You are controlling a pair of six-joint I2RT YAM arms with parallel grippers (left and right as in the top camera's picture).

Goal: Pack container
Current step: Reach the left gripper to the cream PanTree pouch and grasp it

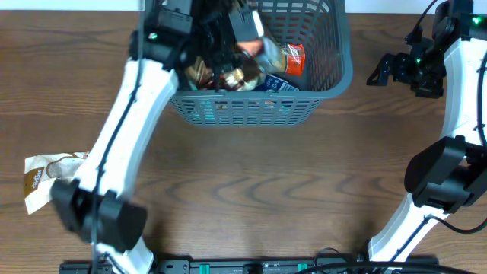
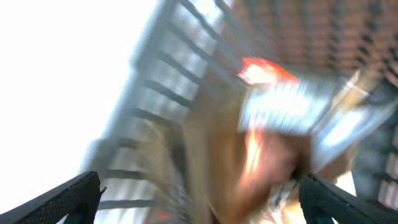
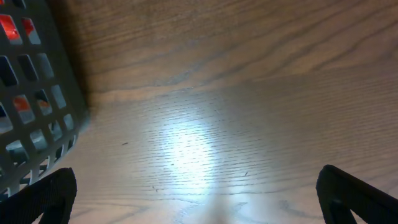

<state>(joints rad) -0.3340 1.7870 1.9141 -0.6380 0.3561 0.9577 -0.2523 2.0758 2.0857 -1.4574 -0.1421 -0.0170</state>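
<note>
The container (image 1: 335, 76) is a dark grey lattice basket at the top middle of the table. It holds several snack packets, among them an orange-red one (image 1: 293, 57). My left gripper (image 1: 221, 57) is high above the basket, well clear of the packets. The left wrist view is blurred; there my left gripper (image 2: 199, 196) has its fingers wide apart over a brown and orange packet (image 2: 273, 118), with the lattice wall (image 2: 161, 93) beside it. My right gripper (image 1: 383, 72) hovers over bare table right of the basket. It is open and empty in the right wrist view (image 3: 199, 190), with the basket wall (image 3: 37, 118) at its left.
A beige and brown packet (image 1: 46, 179) lies on the table at the far left, next to my left arm's elbow. The wooden table (image 1: 266, 183) stretches in front of the basket. My right arm's elbow is at the right edge.
</note>
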